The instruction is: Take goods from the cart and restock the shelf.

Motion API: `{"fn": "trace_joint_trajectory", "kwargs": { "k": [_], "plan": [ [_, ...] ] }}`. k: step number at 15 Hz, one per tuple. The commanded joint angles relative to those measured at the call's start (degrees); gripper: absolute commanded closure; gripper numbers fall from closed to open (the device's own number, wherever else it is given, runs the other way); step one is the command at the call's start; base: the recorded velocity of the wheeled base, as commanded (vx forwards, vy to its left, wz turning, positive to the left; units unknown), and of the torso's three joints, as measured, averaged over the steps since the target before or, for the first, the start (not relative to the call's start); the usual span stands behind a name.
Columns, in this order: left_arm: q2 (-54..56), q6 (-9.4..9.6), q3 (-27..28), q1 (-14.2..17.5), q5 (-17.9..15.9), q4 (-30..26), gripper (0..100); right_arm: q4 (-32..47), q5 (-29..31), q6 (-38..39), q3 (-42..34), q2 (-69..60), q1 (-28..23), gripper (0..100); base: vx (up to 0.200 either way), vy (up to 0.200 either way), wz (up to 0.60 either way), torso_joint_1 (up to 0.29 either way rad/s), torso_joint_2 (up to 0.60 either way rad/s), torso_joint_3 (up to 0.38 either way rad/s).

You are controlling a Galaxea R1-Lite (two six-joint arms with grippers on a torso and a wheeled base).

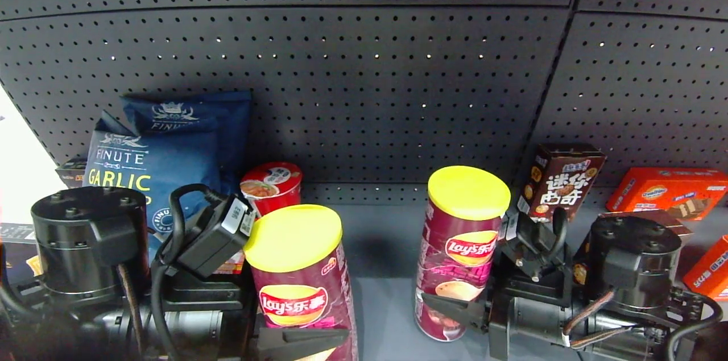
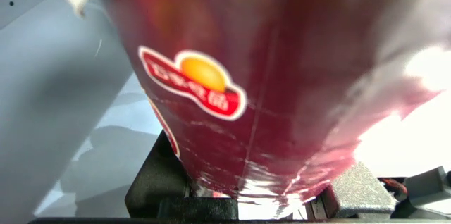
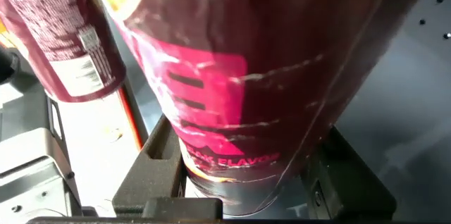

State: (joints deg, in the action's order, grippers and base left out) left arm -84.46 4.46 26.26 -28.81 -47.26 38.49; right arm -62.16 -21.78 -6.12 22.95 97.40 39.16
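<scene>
Maroon chip cans with yellow lids stood upright, each bearing a red-and-yellow logo label. The left gripper clamped the left can between its fingers. The right gripper likewise held the right can. Blue snack bags stood behind the left claw.

Grips a chip can in the left gripper. Clamps a second chip can in the right gripper. Holds both wrists low.

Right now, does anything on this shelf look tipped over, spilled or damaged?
Nothing spilled or toppled. The left can and right can stand roughly upright, held by the left gripper and right gripper. One oddity: the right can's wrap looks creased near the grip.
</scene>
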Motion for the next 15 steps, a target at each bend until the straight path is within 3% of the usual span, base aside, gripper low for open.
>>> {"fn": "trace_joint_trajectory", "kwargs": {
  "k": [1,15],
  "plan": [
    [-0.62,0.02,0.11,0.07,-0.11,0.10,100,-0.77,-0.01,-0.03,-0.45,3.14,-0.22,100,0.000,0.000,0.00,0.000,0.00,0.000],
    [-1.32,0.02,0.20,0.07,-0.11,0.19,100,-1.65,0.08,-0.21,-1.07,3.67,-0.04,100,0.000,0.000,0.00,0.000,0.00,0.000]
  ]
}}
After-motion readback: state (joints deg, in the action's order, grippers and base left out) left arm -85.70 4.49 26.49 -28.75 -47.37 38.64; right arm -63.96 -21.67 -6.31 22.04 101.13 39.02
